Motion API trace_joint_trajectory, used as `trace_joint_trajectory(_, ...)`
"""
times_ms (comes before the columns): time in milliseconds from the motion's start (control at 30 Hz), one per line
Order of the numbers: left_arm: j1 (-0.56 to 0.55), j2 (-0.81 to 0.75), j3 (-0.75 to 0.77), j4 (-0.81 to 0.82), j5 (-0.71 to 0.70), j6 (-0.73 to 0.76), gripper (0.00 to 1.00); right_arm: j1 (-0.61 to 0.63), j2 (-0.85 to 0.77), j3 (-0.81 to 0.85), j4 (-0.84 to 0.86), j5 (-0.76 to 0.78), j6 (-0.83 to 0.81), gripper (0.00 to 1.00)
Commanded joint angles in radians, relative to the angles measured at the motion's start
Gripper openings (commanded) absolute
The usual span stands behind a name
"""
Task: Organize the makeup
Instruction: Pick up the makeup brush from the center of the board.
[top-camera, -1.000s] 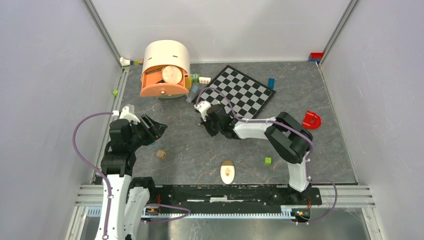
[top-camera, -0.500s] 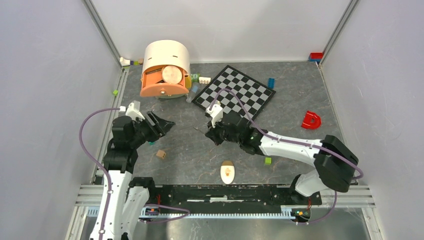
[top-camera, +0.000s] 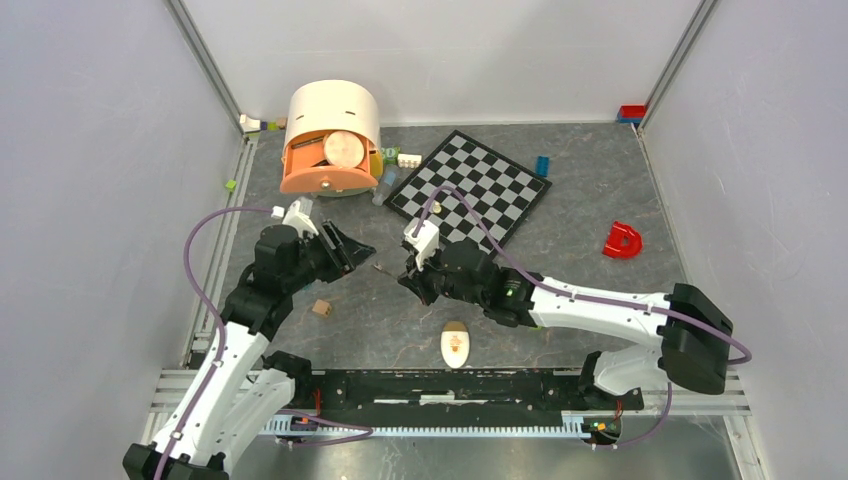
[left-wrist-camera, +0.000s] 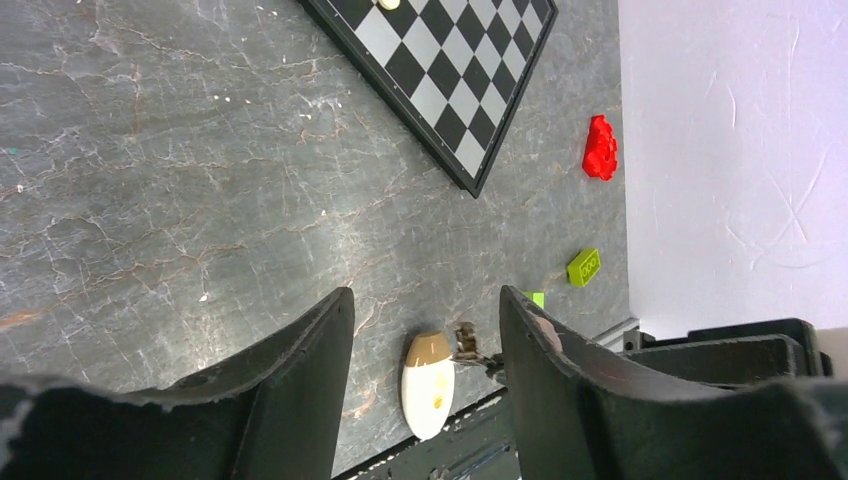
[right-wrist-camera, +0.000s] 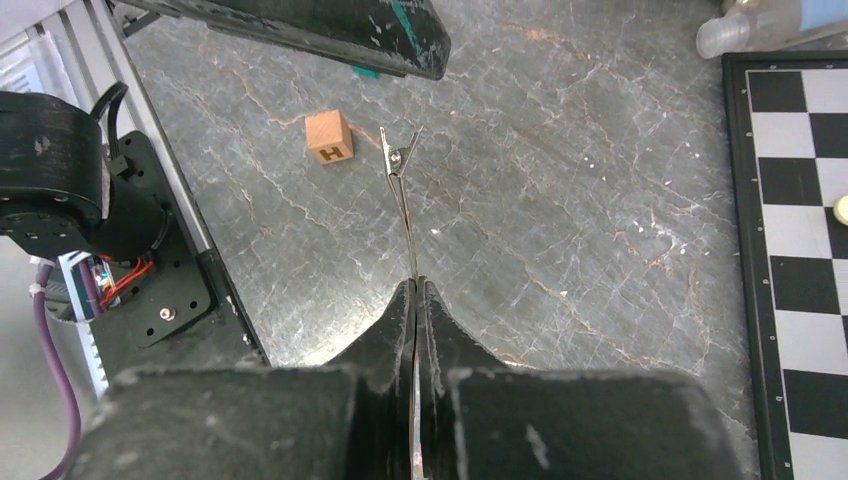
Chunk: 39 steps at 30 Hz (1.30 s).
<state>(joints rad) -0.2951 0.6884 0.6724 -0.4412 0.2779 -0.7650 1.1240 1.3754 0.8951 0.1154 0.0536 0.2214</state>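
Right fingers (right-wrist-camera: 392, 325) tight on metal tool (right-wrist-camera: 398, 157), block (right-wrist-camera: 328, 137) beside

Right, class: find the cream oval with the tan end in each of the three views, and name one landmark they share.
Top external: the cream oval lies low in the picture, near the centre, tan end up.
Left wrist: cream oval at the bottom centre, tan end up.
Right wrist: not in it.
Shared landmark: the chessboard, upper centre from above, top of the left wrist view, right edge of the right wrist view.
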Motion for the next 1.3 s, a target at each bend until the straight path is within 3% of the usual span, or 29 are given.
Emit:
trace_joint_trajectory(0,-0.006,0.005,-0.003,0.068,-0.008,-0.039,0.60,0.005,-0.052,0.007,0.045,0.047,-0.006,0.00)
trace_joint_trajectory(167,-0.015,0.018,-0.029,0.117,0.042,-0.060,0.57,0.005,-0.038,0.022,0.064,0.058,0.003,0.00)
trace_joint_trajectory(400,-0.020,0.011,-0.040,0.142,0.043,-0.080,0.62,0.006,0.021,0.075,0.065,0.031,0.015,0.00)
trace_joint_trajectory(667,-0.024,0.008,-0.066,0.166,0.061,-0.099,0.43,0.005,0.033,0.083,0.086,0.049,0.025,0.00)
trace_joint_trajectory(967,-0.026,0.005,-0.067,0.173,0.066,-0.106,0.40,0.005,0.080,0.127,0.090,0.038,0.026,0.00)
trace_joint_trajectory(1267,-0.025,0.000,-0.064,0.171,0.056,-0.114,0.11,0.005,0.085,0.132,0.084,0.041,0.024,0.03)
